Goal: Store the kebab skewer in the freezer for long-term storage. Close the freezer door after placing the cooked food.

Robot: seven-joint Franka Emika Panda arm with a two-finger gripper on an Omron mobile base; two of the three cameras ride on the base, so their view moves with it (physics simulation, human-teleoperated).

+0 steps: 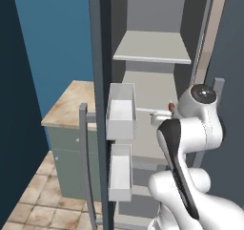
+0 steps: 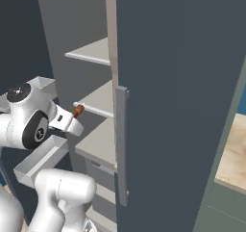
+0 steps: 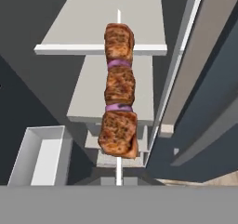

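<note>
closest to the hand camera, the kebab skewer (image 3: 119, 97) runs straight out from the gripper (image 3: 119, 183), its long axis pointing from 6 o'clock up to 12 o'clock in that view, three browned meat chunks with purple onion between them on a thin pale stick. the jaws are pinched tight on the near end of the stick, though the fingertips themselves are hidden at the bottom edge.

from the left base view the white arm rises at 5 o'clock, its wrist bent forward so the hand reaches into the open freezer (image 1: 157, 47); a bit of the kebab skewer (image 1: 171, 107) peeks out just beyond the wrist, over the middle shelf (image 1: 147, 88). the right base view shows the same reddish tip (image 2: 78, 110) at 9 o'clock from centre, above the front edge of a shelf.

the freezer door (image 1: 101, 105) stands swung wide at the arm's left, its clear-white door bins (image 1: 120, 110) facing in.

my read: the skewer already points into the compartment and hangs above the shelf rather than on it, so the next move is carrying it further in over the shelf. the door is not yet closed.
</note>
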